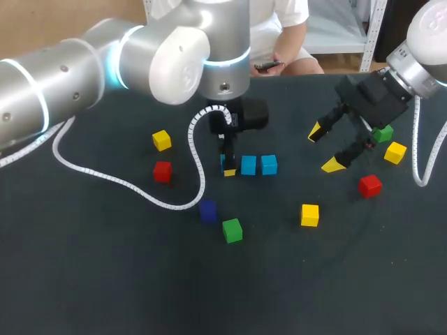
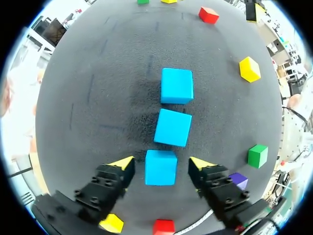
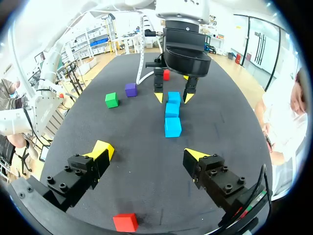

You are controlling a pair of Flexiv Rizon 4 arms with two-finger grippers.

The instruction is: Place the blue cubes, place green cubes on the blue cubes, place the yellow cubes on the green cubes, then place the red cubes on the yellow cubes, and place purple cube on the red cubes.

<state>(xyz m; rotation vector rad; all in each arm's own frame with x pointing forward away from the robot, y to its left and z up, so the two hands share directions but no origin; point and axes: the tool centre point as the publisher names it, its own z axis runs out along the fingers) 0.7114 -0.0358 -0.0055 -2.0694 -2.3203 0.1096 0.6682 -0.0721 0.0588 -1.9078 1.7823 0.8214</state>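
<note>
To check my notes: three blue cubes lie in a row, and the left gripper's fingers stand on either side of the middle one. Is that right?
Not quite. The left gripper has its fingers on either side of the end blue cube, the one nearest it, not the middle blue cube. The left wrist view shows it.

The left arm [image 1: 84, 70] comes in from the left side and bends past the middle. Its wrist is turned so the left gripper [image 1: 227, 167] points straight down, with its two yellow-tipped fingers standing apart. The right arm [image 1: 426, 42] comes in from the far right corner with its black wrist leaning down toward the middle, and the right gripper [image 1: 325, 149] hangs in the air with its fingers spread wide, holding nothing.
</note>
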